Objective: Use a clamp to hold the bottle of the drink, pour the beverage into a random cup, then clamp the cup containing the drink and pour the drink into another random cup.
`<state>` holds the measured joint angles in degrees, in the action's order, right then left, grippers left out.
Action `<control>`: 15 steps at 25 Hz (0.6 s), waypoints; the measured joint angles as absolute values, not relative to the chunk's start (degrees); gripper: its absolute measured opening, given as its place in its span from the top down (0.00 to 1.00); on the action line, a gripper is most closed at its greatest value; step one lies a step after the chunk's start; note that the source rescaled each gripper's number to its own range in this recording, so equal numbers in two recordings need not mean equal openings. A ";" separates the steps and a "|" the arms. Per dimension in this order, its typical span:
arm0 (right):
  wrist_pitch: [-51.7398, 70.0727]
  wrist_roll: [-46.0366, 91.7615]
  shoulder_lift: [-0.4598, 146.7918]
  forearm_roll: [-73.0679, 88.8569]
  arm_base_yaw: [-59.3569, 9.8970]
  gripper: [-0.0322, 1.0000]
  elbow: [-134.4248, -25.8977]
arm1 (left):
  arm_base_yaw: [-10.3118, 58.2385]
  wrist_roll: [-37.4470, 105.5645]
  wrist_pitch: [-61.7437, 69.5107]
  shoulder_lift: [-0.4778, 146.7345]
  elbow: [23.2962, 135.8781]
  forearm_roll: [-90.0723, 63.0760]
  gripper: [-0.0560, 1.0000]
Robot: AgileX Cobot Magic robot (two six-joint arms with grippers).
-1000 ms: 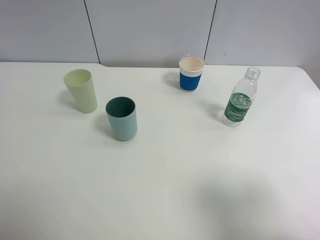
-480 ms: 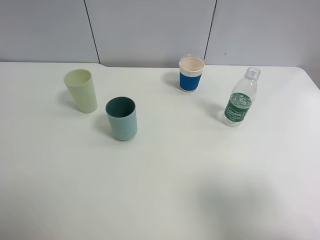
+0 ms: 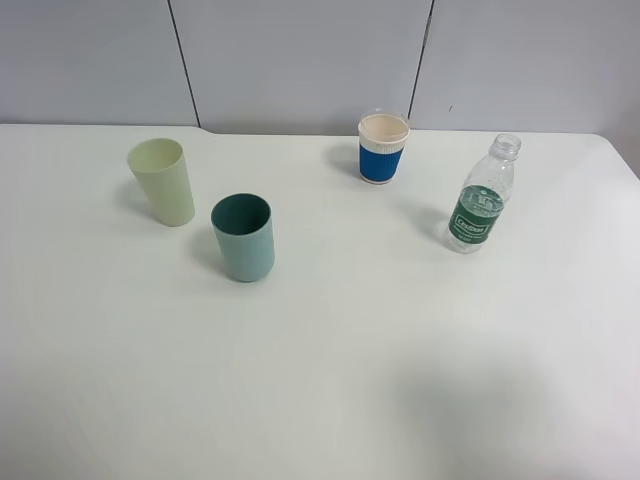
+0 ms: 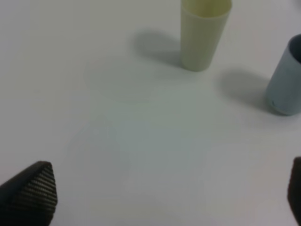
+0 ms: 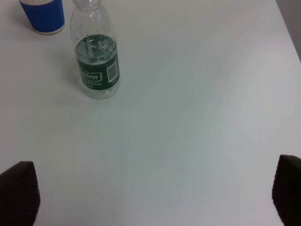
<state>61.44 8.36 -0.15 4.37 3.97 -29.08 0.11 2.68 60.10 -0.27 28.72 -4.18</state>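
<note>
Both claws, left [image 4: 164, 197] and right [image 5: 150, 197], are spread wide, holding nothing. Uncapped water bottle [image 3: 482, 196] stands on the bench's [image 3: 350, 350] right, teal tumbler [image 3: 243, 238] and yellow-green tumbler [image 3: 163, 181] on its left.

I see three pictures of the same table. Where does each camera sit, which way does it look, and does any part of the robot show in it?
Exterior high: mounted high, looking down at the white table with three cups and the bottle; no robot part shows.
Left wrist: on the left arm, looking past the open left gripper toward the yellow-green cup and teal cup.
Right wrist: on the right arm, looking past the open right gripper toward the bottle and blue-banded paper cup.
Shared: the high view shows all the cups and the bottle the wrist views show.
</note>
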 joint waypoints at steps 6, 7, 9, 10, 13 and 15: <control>61.44 8.36 -0.15 4.37 3.97 0.01 -29.08 | 0.11 2.79 60.10 -0.27 28.72 -4.20 0.00; 61.44 8.36 -0.15 4.37 3.97 0.01 -29.08 | 0.11 2.79 60.10 -0.27 28.72 -4.20 0.00; 61.44 8.36 -0.15 4.37 3.97 0.01 -29.08 | 0.11 2.79 60.10 -0.27 28.72 -4.24 0.00; 61.44 8.36 -0.15 4.37 3.97 0.01 -29.08 | 0.11 2.79 60.10 -0.27 28.72 -4.30 0.00; 61.44 8.36 -0.15 4.37 3.97 0.01 -29.08 | 0.11 2.79 60.17 -0.27 28.72 -4.30 0.00; 61.44 8.36 -0.15 4.37 3.97 0.01 -29.08 | 0.11 2.79 60.17 -0.27 28.72 -4.30 0.00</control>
